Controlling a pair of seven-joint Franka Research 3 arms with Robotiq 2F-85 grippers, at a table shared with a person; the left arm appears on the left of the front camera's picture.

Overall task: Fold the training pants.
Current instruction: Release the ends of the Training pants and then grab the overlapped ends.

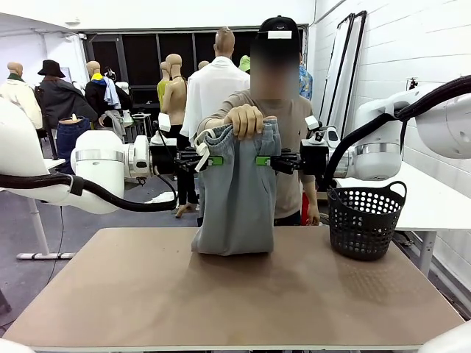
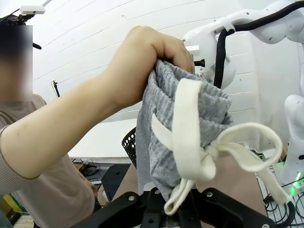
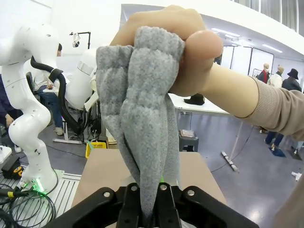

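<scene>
A plain brown table [image 1: 221,294] stands in a workshop with white walls, and a black perforated basket [image 1: 366,220] sits on the table's right side. A person stands at the far edge.

The training pants [image 1: 239,198] hang upright over the middle of the table. They are bunched into a narrow grey column, and the lower end rests in a soft fold on the tabletop. The person's hand [image 1: 244,120] is clenched around the gathered waistband at the top.

Just below that hand, the two arms meet the cloth from opposite sides. The left gripper [image 1: 215,160] comes in level from the left, with its jaws pressed together on the edge of the fabric beside the waistband. In the left wrist view the grey jersey and the knotted white drawstring [image 2: 190,137] run down into the closed fingers at the bottom of the picture. Whether the cord itself is pinched cannot be told.

The right gripper [image 1: 263,160] comes in level from the right at the same height. Its jaws are likewise clamped tight on the cloth. In the right wrist view a thick pleat of grey fabric drops from the person's fist straight between the fingers [image 3: 130,209], with no gap visible on either side.
</scene>
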